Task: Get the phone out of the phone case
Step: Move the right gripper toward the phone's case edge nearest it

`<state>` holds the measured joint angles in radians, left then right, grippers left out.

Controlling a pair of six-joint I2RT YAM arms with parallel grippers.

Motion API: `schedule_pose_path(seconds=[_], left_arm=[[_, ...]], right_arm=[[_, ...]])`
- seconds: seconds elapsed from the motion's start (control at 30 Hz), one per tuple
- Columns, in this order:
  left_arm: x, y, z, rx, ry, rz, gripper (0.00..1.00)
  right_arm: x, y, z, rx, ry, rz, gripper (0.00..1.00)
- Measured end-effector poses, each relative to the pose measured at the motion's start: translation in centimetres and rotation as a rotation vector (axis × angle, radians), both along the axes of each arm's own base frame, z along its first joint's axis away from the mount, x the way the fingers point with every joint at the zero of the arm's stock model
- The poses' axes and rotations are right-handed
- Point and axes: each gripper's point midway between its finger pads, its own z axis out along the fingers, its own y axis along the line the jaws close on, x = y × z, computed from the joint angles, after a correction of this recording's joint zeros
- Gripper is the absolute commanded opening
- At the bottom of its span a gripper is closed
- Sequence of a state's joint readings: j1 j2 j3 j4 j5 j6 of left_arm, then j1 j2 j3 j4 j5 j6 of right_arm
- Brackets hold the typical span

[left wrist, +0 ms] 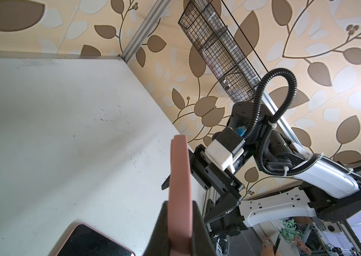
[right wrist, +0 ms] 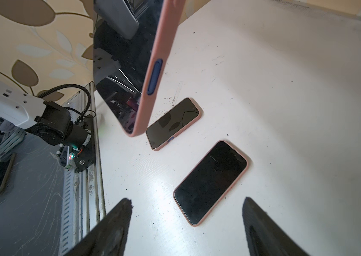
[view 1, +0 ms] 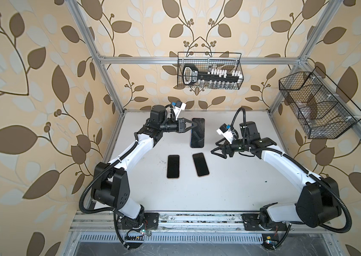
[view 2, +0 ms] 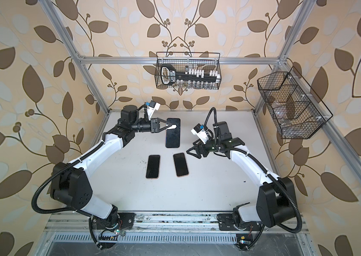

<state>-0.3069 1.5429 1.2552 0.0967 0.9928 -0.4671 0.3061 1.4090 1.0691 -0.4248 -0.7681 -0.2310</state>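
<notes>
Left gripper (left wrist: 179,205) clamps pink phone case (left wrist: 179,168) — phone (right wrist: 119,66) inside.

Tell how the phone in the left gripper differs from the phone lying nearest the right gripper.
The held phone is in the air above the table; the lying phone rests flat on it. The left gripper clamps the held phone's long edge; nothing touches the lying phone. Both show pink cases and dark screens.
</notes>
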Motion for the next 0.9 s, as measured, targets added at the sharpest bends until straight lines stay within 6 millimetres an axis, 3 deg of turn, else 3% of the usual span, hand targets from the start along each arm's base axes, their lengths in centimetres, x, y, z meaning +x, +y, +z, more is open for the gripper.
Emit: schedule_pose_path(seconds=[0.37,0.63,0.9], left_arm=[[-0.8,-0.9,0.5,-0.015,-0.027,-0.042,0.0],[-0.9,-1.2,0.8,-0.024,-0.042,-0.05,0.0],[-1.0,-1.2,0.2,-0.026,-0.028,-0.049,0.0]], right_arm=[[-0.8,2.5,0.4,0.019,0.028,0.109,0.59],[-1.4,3.6,1.6,0.062,0.034,0.171,0.54],[-1.8,4.0,0.8,0.075,0.085,0.207,0.48]])
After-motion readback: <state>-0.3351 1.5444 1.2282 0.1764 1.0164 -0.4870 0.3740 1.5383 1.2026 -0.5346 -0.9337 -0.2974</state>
